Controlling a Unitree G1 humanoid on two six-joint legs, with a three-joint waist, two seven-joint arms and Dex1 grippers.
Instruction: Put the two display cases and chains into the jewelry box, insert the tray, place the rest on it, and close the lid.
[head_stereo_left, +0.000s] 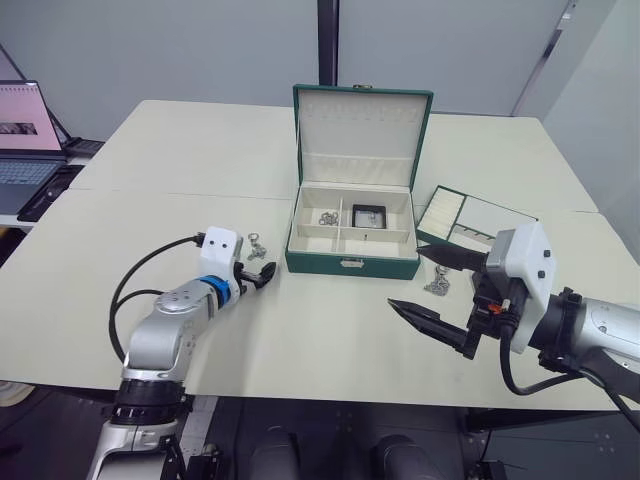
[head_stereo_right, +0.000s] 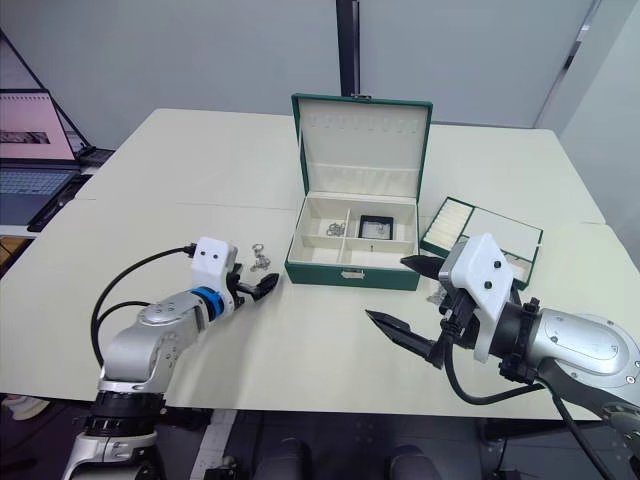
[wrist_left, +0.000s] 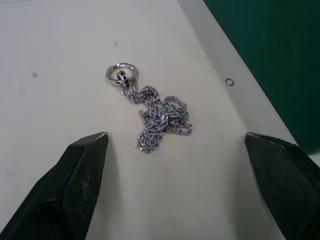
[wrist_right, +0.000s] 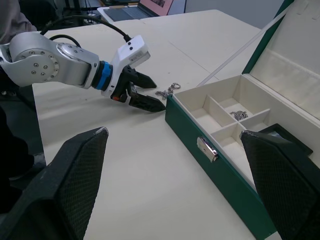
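Chain: on the table just left of the jewelry box, bunched, ring at one end.
Handling: we judge it light, limp and slippery (pinch the dense knot, not the ring).
Left gripper: spread, straddling the bunch.
Right gripper: spread, holding nothing.

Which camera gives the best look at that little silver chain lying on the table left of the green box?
The left wrist view: the chain lies between the open left tool, links clear. The eye views and right wrist view show a small glint.
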